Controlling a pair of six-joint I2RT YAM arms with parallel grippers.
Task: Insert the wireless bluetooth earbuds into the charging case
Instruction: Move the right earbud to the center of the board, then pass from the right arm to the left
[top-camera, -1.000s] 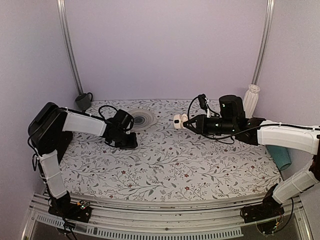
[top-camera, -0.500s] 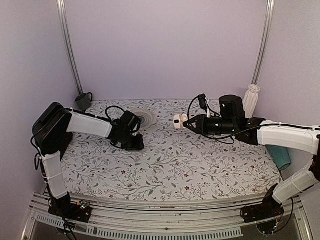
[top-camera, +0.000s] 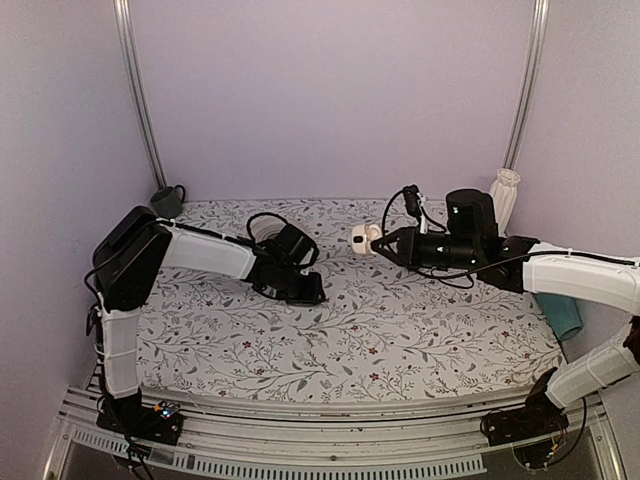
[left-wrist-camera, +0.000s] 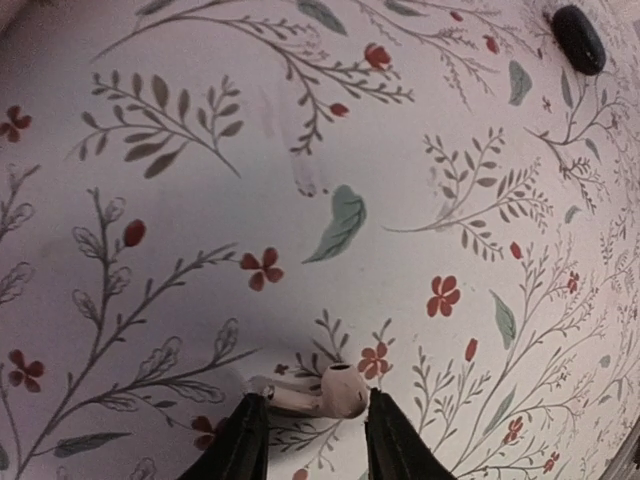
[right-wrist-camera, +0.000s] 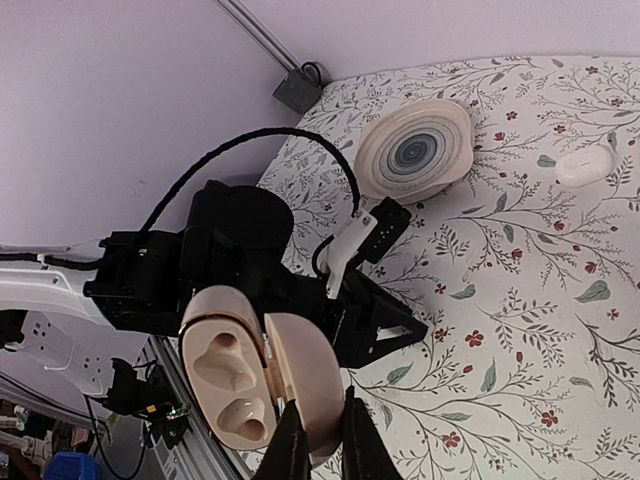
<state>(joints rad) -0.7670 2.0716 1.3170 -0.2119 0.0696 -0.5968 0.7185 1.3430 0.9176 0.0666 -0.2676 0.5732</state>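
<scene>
- Rightward across the table goes the left arm since a second ago, carrying the left gripper (top-camera: 305, 292) away from the ringed disc and towards the middle of the cloth; the right arm has hardly shifted.
- Its two black fingers (left-wrist-camera: 245, 445) are part open around a small white glossy earbud with a short stem (left-wrist-camera: 335, 392), which lies crosswise between the tips with its rounded head against the right-hand finger.
- Whether that earbud touches the cloth below cannot be told from the left wrist view.
- The right gripper (right-wrist-camera: 322, 440) is pressed together on the lower edge of the cream-white, pebble-shaped plastic charging case (right-wrist-camera: 255, 370) and holds it up off the table.
- The case's hinged lid stands open, and its two inner wells face the right wrist camera.
- In the top view the case sits right of the table's middle, apart from the left gripper.
- A smooth white oval object lies loose on the cloth, near the round cream disc with dark concentric rings (right-wrist-camera: 415, 150).
- One small black rounded piece (left-wrist-camera: 578, 38) rests on the cloth well away from the earbud.
- Under everything lies a white tablecloth printed with grey sprigs and red flowers (top-camera: 400, 330).
- A grey mug (top-camera: 167, 203) stands at the far left corner.
</scene>
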